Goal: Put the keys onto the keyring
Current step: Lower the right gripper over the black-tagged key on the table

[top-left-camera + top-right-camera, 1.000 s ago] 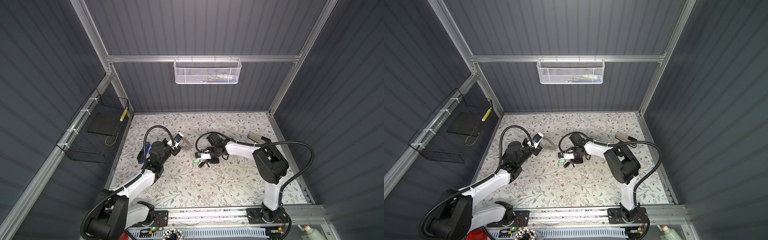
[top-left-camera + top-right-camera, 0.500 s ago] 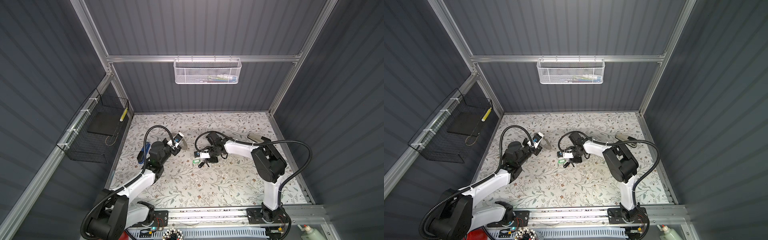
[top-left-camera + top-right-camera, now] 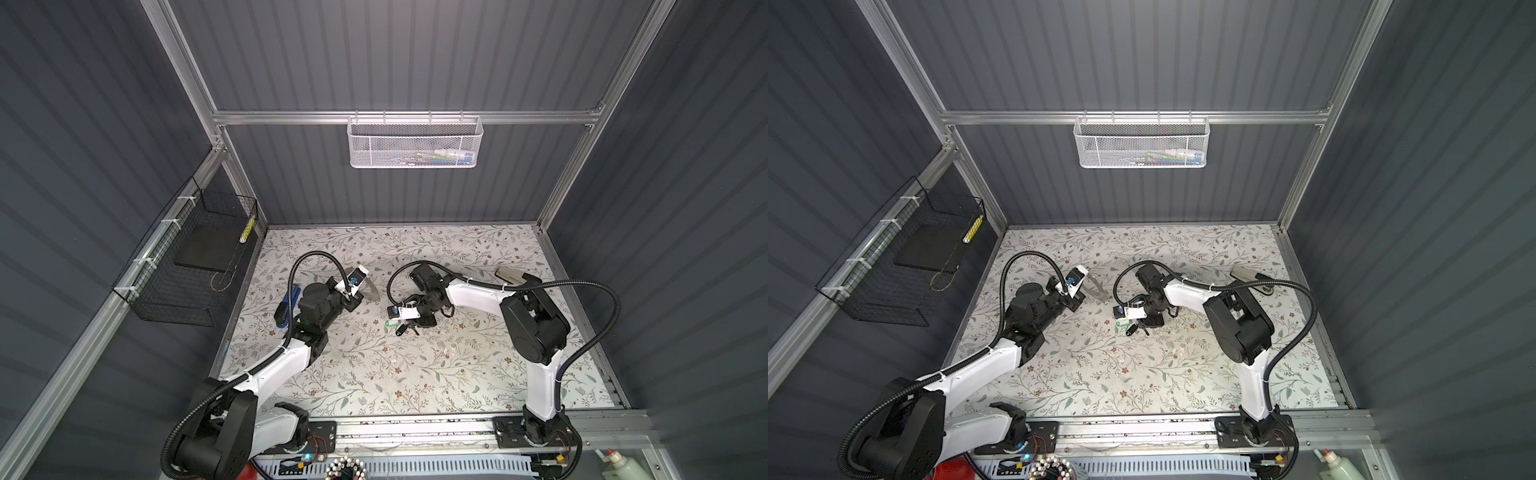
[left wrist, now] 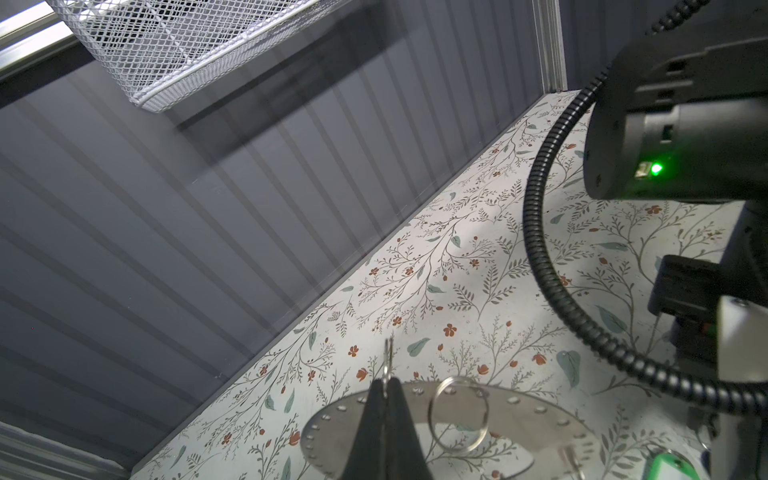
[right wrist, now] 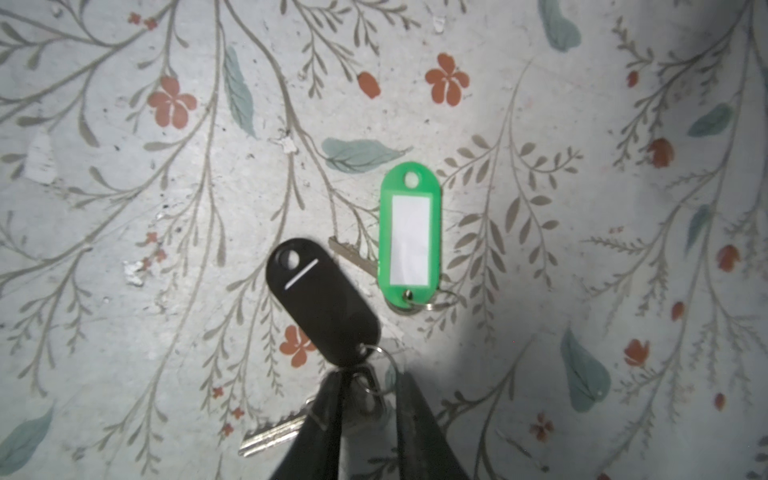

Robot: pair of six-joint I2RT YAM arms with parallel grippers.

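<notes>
The keys lie mid-table: a green tag (image 5: 410, 237) (image 3: 390, 323) with a white label over a silver blade, and a black tag (image 5: 322, 299) (image 3: 1131, 330) with a silver key (image 5: 274, 432). My right gripper (image 5: 370, 378) (image 3: 409, 328) stands over the black tag's end. It is open by a narrow gap, with the key's head and small ring between its fingers. The keyring (image 4: 540, 432) (image 3: 372, 291) is a flat grey-silver disc with rim holes and a wire ring (image 4: 457, 413) over it. My left gripper (image 4: 386, 382) (image 3: 361, 299) is shut on a thin wire ring at its rim, seen edge-on.
A blue stapler (image 3: 291, 299) lies beside the left arm. A grey device (image 3: 509, 274) sits at the back right of the floral mat. A white mesh basket (image 3: 415, 141) hangs on the back wall and a black wire basket (image 3: 187, 266) on the left wall.
My right arm has edged slightly left over the keys. The left arm has stayed where it was.
</notes>
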